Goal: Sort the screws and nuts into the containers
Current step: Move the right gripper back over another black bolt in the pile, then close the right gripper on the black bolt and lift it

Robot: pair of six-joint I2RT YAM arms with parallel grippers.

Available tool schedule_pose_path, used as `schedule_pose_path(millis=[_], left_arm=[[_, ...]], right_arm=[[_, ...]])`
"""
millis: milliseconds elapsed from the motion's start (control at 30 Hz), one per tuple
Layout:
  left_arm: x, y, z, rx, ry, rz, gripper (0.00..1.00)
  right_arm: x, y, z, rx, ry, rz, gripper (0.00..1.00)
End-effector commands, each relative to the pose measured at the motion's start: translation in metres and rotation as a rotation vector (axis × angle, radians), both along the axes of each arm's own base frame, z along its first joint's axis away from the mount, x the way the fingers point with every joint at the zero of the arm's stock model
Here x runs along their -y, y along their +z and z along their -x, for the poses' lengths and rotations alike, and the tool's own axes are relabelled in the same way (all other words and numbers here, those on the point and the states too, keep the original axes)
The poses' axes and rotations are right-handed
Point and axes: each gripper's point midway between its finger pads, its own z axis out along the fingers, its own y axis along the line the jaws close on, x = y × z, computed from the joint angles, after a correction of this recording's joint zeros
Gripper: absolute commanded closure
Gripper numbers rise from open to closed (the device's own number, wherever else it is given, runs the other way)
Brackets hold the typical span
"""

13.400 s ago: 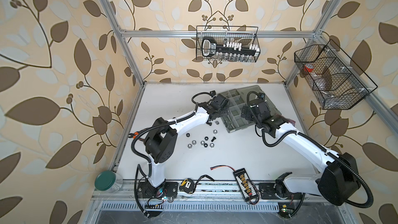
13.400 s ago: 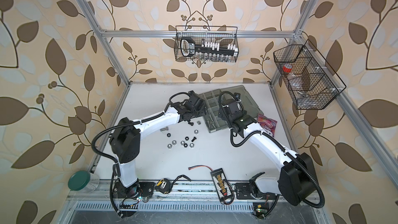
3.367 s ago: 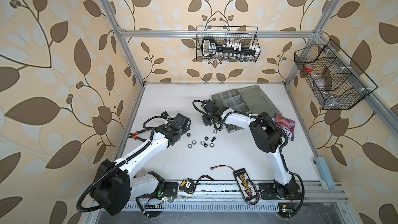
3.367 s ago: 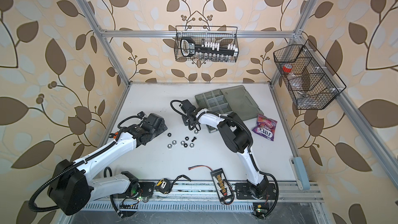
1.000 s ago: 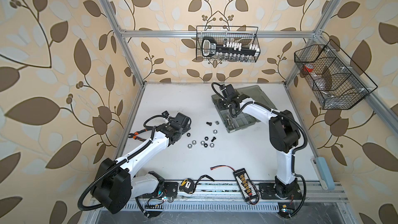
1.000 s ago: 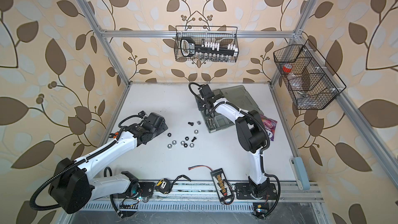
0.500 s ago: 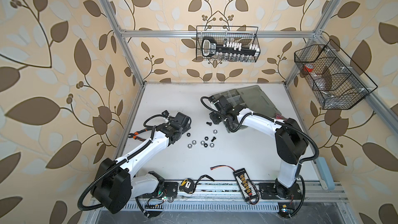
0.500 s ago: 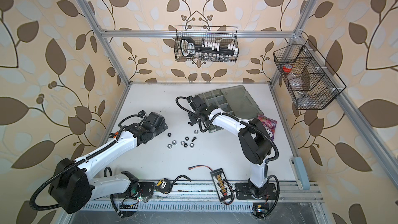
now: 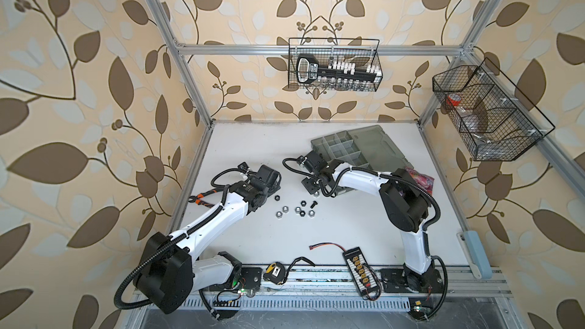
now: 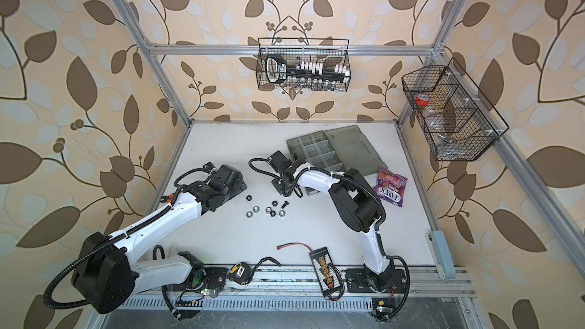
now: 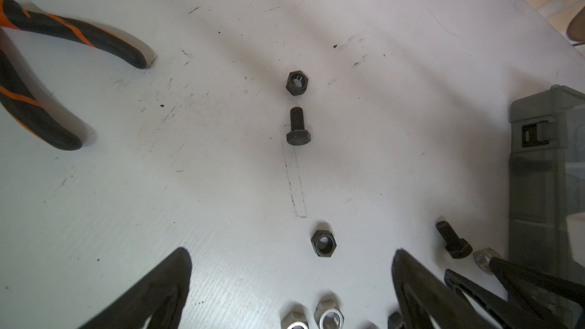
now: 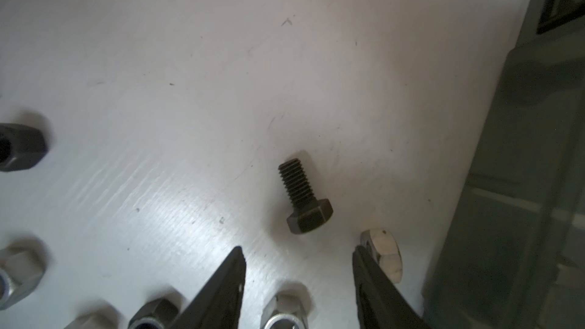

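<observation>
Right claw (image 12: 297, 250) is about half open and empty, tips just short of a black screw (image 12: 305, 197) lying flat on the surface (image 12: 158, 58), just left of the case (image 12: 522, 185). Head faces the claw, shaft points away, long axis square to the closing line. Advise: advance, straddle the shaft, keep clear of the silver nut (image 12: 383, 253) beside one finger. Left claw (image 11: 291, 252) is spread wide and empty.

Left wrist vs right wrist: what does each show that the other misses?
Left wrist only: pliers, a second black bolt with a black nut past its tip, the open left tool. Right wrist only: a silver nut shows between the right tool's parted tips. Both: the black bolt beside the grey case, a silver nut by one tip.
</observation>
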Motion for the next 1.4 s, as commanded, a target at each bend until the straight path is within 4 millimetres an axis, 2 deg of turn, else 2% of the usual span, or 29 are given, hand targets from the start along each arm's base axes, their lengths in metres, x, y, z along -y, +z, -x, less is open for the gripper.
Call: schedule_pose_path(millis=[0,200,700,1000,1367], left_arm=[[-0.005,0.014,-0.006,0.029,0.027,-0.009,0.01],[-0.004,0.013,-0.007,0.028,0.024,-0.01,0.01],[-0.005,0.012,-0.005,0.016,0.021,-0.019,0.01],[-0.005,0.01,-0.006,0.01,0.017,-0.019,0.01],[-0.004,0.01,-0.006,0.008,0.017,-0.022,0.01]], right_arm=[[0.001,-0.005,-0.007,0.005,0.001,0.041,0.44],[0.0,-0.016,-0.016,0.009,-0.015,0.078,0.44],[-0.005,-0.026,-0.029,0.003,-0.02,0.104,0.51],[0.001,-0.032,-0.032,-0.027,-0.03,0.114,0.64],[-0.007,-0.04,-0.022,-0.105,0.009,0.093,0.8]])
